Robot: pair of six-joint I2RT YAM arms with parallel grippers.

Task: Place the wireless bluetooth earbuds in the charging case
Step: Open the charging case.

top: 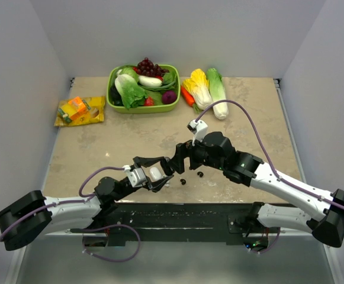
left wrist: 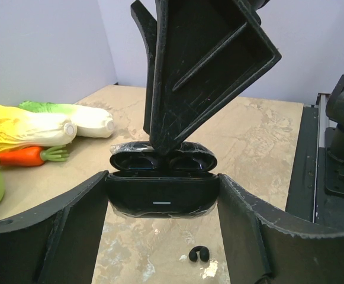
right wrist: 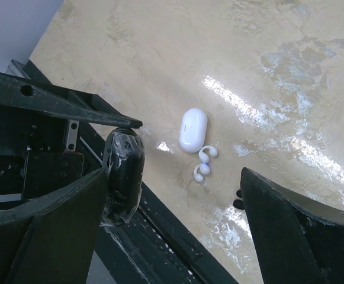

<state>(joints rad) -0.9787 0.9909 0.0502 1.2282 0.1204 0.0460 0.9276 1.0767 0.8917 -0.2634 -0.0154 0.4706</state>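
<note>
My left gripper (left wrist: 161, 204) is shut on a black charging case (left wrist: 161, 192) wrapped in clear film, lid open, held above the table. One finger (left wrist: 183, 77) of my right gripper comes down from above and touches the case's open lid. The right gripper (right wrist: 172, 236) is open, its left finger beside the black case (right wrist: 123, 174). A black earbud (left wrist: 196, 255) lies on the table below the case. Two black earbuds (top: 182, 181) show in the top view. Two white earbuds (right wrist: 202, 163) lie next to a closed white case (right wrist: 193, 129). Both grippers meet at the near middle (top: 169, 170).
A green basket (top: 143, 108) of vegetables stands at the back. Loose cabbages and a carrot (top: 204, 89) lie to its right and also show in the left wrist view (left wrist: 41, 130). Snack packets (top: 80, 110) lie at the back left. A black base rail (top: 177, 216) runs along the near edge.
</note>
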